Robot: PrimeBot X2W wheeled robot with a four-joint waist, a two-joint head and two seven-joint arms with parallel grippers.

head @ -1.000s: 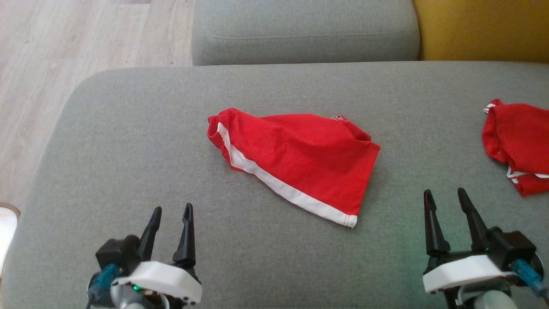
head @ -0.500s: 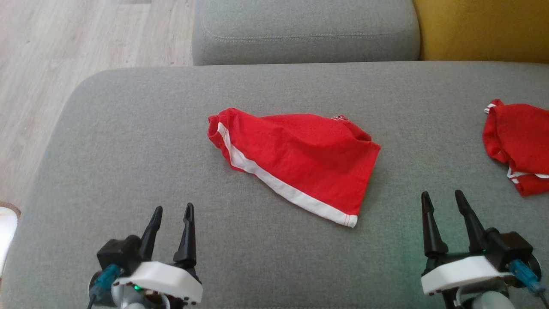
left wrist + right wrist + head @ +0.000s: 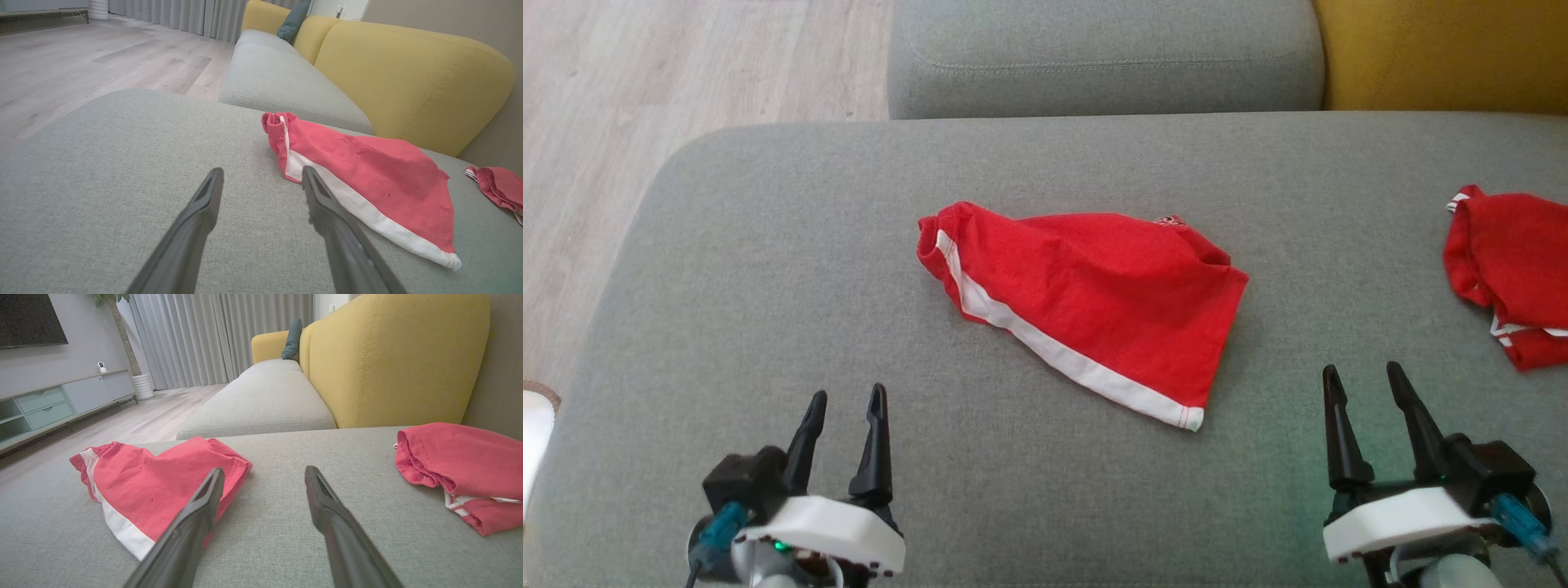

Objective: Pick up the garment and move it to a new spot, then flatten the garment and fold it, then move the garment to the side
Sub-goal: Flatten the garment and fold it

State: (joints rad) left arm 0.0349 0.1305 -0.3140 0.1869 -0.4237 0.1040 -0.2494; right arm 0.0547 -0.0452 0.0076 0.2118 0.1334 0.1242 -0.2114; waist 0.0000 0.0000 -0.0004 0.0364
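On the grey cushion [image 3: 768, 269], the red garment [image 3: 1086, 302] lies crumpled mid-seat, ahead of the left gripper [image 3: 848, 394] and right gripper [image 3: 1363, 370], both spread apart and empty. Pickup looks unstarted; next likely comes a forward reach to pinch its edges.

Lighting: bright, soft, even daylight across all three views. In the right wrist view the white wall beside the curtains and the garment's white stripe are the brightest areas. Shadows: faint; a narrow soft one lies on the grey cushion [image 3: 768, 286] along the right edge of the garment [image 3: 1094, 302]. A green cast tints the cushion beside the right gripper [image 3: 1362, 369]. Head view: slightly soft, reds saturated. Wrist views: the garment renders pinker; the yellow backrest [image 3: 408, 81] bows with wide-angle distortion; the dark fingers [image 3: 192, 237] blur toward the bottom edge.
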